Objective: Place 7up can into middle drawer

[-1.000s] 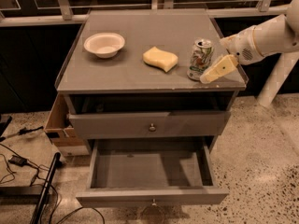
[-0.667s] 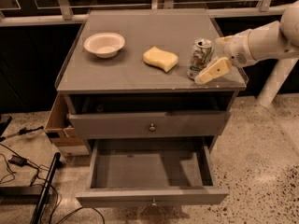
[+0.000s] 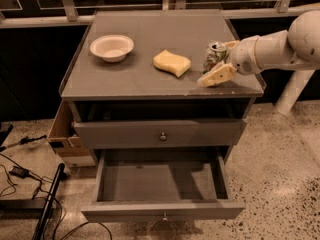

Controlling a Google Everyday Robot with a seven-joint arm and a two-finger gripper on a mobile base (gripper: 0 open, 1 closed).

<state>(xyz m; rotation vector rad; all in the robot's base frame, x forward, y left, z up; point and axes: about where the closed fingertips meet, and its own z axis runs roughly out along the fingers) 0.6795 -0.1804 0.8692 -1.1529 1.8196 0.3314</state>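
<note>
Cabinet top (image 3: 150,86): arm reaches from right, claw (image 3: 216,64) at 7up can (image 3: 215,53) (grip unclear).

7up can (image 3: 215,54) half behind pincer (image 3: 218,68)

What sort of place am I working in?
Probably a lab or office test area: grey drawer cabinet, speckled hard floor, loose cables. The end effector is at the 7up can on top.

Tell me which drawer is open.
The lower drawer, pulled right out; the upper drawer above it is shut. The gripper is at the can.
</note>
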